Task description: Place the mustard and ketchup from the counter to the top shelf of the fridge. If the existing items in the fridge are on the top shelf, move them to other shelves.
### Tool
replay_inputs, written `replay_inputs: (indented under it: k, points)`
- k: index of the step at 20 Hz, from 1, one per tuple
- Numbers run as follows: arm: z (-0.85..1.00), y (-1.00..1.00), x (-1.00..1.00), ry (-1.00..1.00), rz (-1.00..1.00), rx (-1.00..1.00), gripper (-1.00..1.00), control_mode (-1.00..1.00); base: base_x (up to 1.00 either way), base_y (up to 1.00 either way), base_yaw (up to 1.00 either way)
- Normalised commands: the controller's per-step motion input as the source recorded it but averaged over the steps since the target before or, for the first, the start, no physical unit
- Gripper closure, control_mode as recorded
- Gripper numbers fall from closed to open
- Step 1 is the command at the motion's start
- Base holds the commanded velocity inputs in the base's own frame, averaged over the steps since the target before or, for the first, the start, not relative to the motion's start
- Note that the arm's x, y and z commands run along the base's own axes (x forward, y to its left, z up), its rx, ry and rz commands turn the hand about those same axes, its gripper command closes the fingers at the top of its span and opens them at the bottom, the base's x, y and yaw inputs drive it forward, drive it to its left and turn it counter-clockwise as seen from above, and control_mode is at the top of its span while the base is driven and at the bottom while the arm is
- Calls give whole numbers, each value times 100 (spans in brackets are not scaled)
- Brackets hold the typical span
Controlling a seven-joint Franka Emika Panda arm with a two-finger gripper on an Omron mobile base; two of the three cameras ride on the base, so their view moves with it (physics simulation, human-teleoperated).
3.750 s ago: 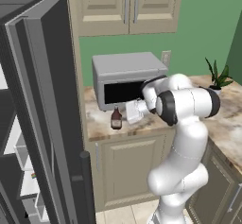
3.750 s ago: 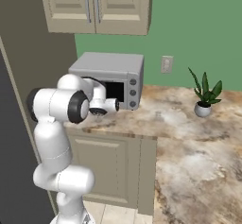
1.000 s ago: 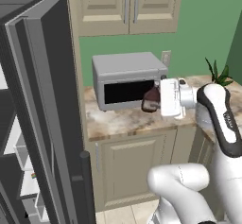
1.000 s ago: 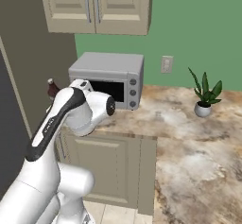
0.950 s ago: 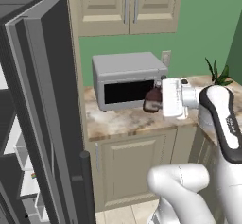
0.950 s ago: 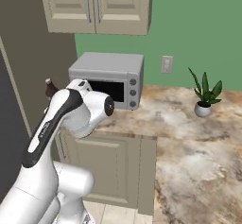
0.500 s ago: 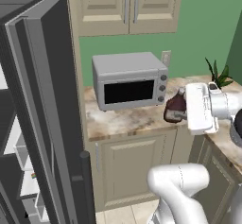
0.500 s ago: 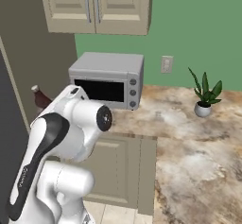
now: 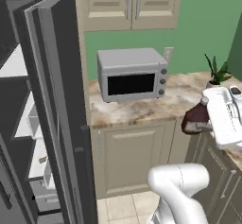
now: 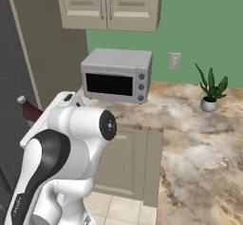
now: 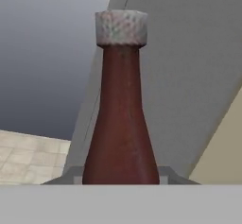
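Observation:
The ketchup [image 11: 122, 124], a dark reddish-brown bottle with a pale cap, stands up the middle of the hand view with my gripper [image 11: 121, 178] shut on its lower body. In the left base view the ketchup [image 9: 194, 119] hangs tilted in the air in front of the counter [image 9: 142, 106], held by the gripper [image 9: 204, 124] at the end of the white hand. From the right base camera, the ketchup [image 10: 28, 108] pokes out left of the arm, toward the dark fridge side. The fridge [image 9: 52, 105] stands open at left, its top shelf [image 9: 15, 63] a white plate. The mustard is out of view, and one small existing item is in view on a lower fridge shelf.
A grey microwave [image 9: 132, 74] sits on the counter against the green wall, with a small potted plant [image 9: 216, 72] to its right. Beige wall cabinets [image 9: 127, 3] hang above. The open fridge door's edge [image 9: 71, 124] stands between the shelves and the counter cabinets [image 9: 134, 157].
The arm has swung away from the microwave front, carrying the ketchup off the counter and back toward the base. The bottle stays in the grip.

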Motion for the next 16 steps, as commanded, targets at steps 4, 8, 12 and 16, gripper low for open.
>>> replay_inputs:
  k: [4, 8, 12, 16]
  points:
    - [0, 0, 0, 0, 0, 0, 100, 100, -100, 70, 33]
    - [0, 0, 0, 0, 0, 0, 100, 100, -99, 99, 30]
    - [0, 0, 0, 0, 0, 0, 100, 100, -33, 100, 12]
    - [0, 0, 0, 0, 0, 0, 100, 100, 6, 100, -4]
